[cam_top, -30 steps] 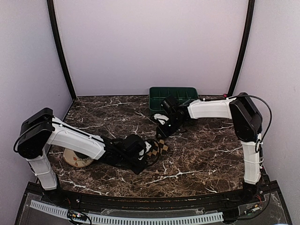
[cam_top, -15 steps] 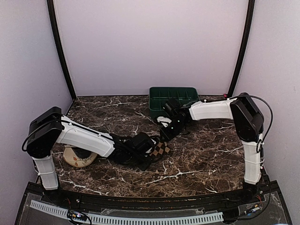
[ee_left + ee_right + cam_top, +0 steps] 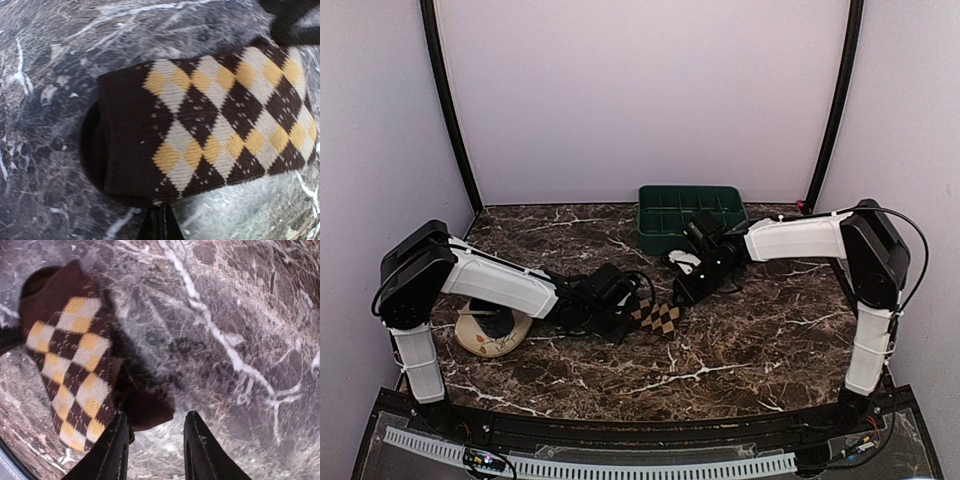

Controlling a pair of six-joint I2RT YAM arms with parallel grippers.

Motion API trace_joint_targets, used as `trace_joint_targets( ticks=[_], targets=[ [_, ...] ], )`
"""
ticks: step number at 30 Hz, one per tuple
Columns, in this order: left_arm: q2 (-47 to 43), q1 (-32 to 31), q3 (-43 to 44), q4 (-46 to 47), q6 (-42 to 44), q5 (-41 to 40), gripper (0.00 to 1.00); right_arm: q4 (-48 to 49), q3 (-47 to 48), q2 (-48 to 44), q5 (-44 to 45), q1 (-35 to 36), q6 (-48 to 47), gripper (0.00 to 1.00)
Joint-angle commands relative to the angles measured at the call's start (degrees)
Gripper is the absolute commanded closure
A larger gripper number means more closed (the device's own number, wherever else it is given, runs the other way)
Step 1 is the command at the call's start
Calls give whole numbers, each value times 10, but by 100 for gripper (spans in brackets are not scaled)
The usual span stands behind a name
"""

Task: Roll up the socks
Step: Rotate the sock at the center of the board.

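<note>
Lying beside right end effector point(image 3: 156, 452): sock point(image 3: 75, 365)

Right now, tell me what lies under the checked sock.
The sock lies on the marble table, which shows all around it. Whether anything else sits directly beneath cannot be seen, because the fabric covers that spot.

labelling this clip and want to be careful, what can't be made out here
Left gripper: shut; whether it pinches the sock is cut off at the left wrist view's bottom edge.
Sock count: one or a stacked pair; all views show only the top face.
Dish: partly hidden under the left arm, top view.
</note>
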Motion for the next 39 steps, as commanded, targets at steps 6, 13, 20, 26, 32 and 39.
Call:
trace_joint_targets(
  ticks=[6,13,20,26,32,39],
  targets=[
    [21,36,4,0,55,1,100,58,-87,-65,-45,2,48,66],
    [44,56,29,6,85,3,100,88,-143,-89,-61,17,71,66],
    [66,91,69,19,120,34,100,118,-173,-109,-59,51,104,66],
    [105,100,127,34,152,80,100,117,-195,-157,-1,61,123,66],
    [108,115,170,4,149,82,100,91,-203,-194,51,61,88,63],
    [17,118,107,8,134,104,100,108,-217,-214,90,61,17,57]
  ],
)
